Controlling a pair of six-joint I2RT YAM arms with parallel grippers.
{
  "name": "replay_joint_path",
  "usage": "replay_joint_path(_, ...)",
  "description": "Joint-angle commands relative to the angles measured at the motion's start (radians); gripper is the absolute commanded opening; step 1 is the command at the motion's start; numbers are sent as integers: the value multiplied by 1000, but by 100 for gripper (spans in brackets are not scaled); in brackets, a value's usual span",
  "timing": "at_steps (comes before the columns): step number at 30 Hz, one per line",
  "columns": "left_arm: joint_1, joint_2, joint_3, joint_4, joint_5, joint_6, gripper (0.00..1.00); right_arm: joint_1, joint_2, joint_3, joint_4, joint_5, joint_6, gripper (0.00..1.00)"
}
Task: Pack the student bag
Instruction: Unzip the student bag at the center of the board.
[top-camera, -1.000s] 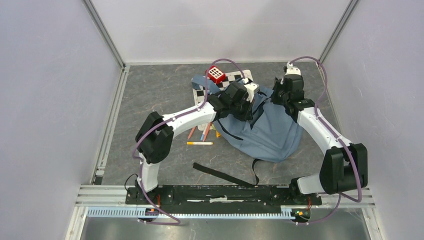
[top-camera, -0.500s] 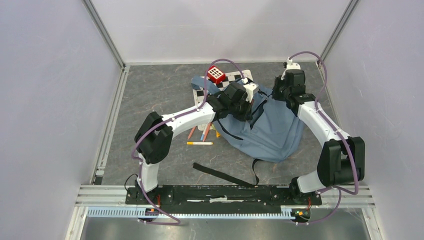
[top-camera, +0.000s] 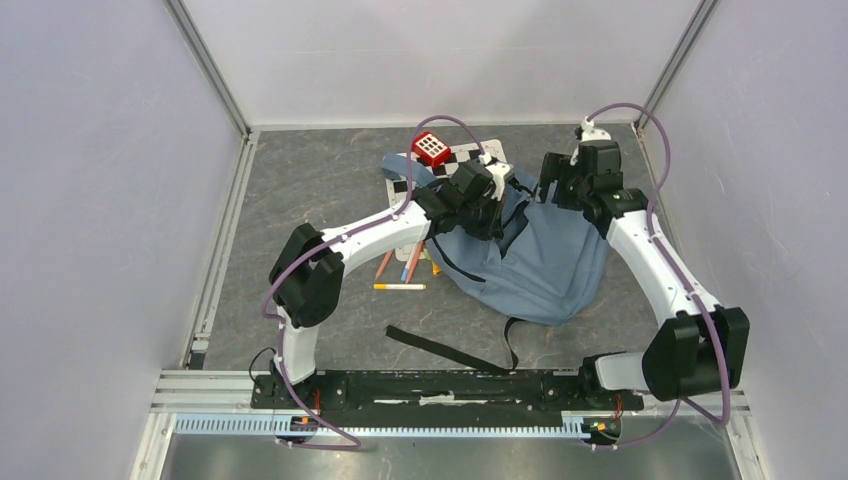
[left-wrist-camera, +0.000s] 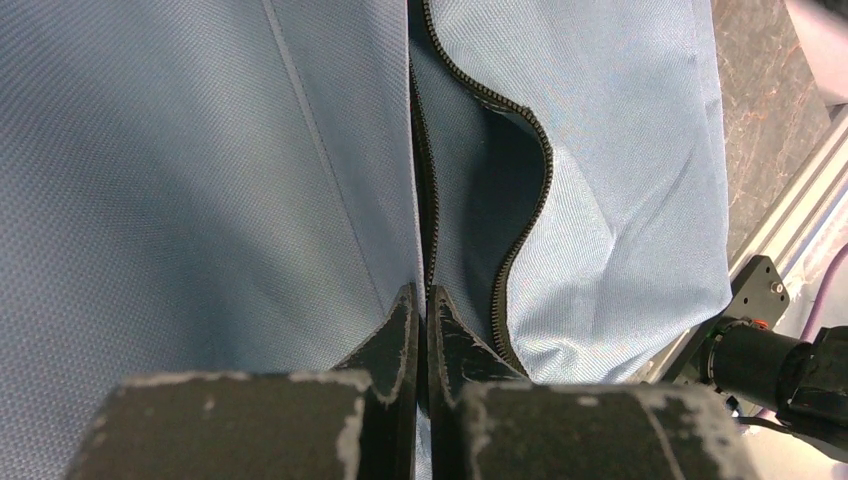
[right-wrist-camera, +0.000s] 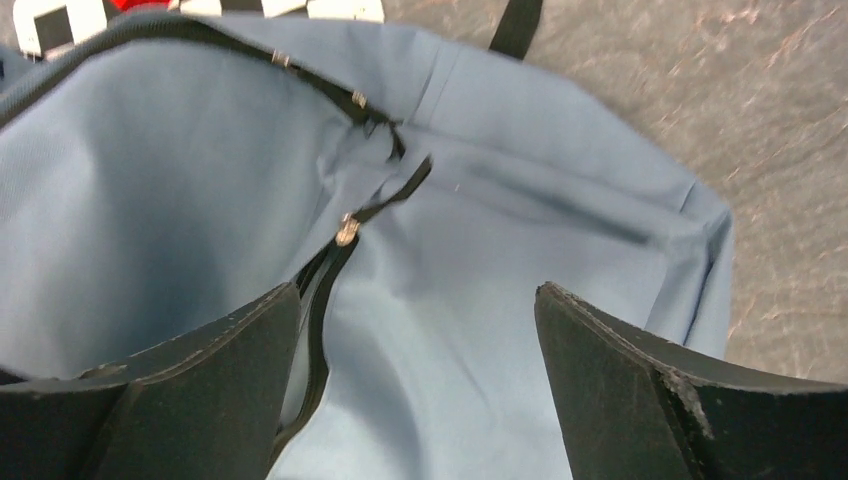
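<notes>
from above, the left arm (top-camera: 380, 232) covers the mouth of the student bag (top-camera: 545, 260) and its own fingertips. the checkered board (top-camera: 466, 153) shows only in patches, and the pencils (top-camera: 408, 265) run up under the forearm. the red block (top-camera: 432, 149) is plain to see.

in the left wrist view the bag runs off the frame, and its zipper edge is lost between the pressed tips of the left hand (left-wrist-camera: 421, 300).

in the right wrist view a black strap (right-wrist-camera: 515, 25) is cut off by the top edge. the fingers of the right hand (right-wrist-camera: 417, 300) are cut off by the bottom edge, and the table (right-wrist-camera: 760, 120) is smeared.
</notes>
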Motion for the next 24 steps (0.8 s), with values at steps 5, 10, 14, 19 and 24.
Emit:
replay_joint_path(5, 4, -13, -16, 28, 72, -70, 2, 145, -79, -38, -150, 90, 96, 93)
replay_joint_path(10, 4, -22, -40, 67, 79, -83, 2, 206, -17, -15, -183, 184, 107, 88)
replay_joint_path(14, 4, -22, -50, 91, 90, -93, 2, 226, 52, 6, -187, 266, 81, 88)
replay_joint_path(19, 6, -39, -80, 113, 85, -93, 2, 239, 138, 79, -233, 364, 43, 88)
replay_joint_path(24, 6, -35, -84, 120, 84, -98, 2, 252, 134, 114, -290, 405, 28, 70)
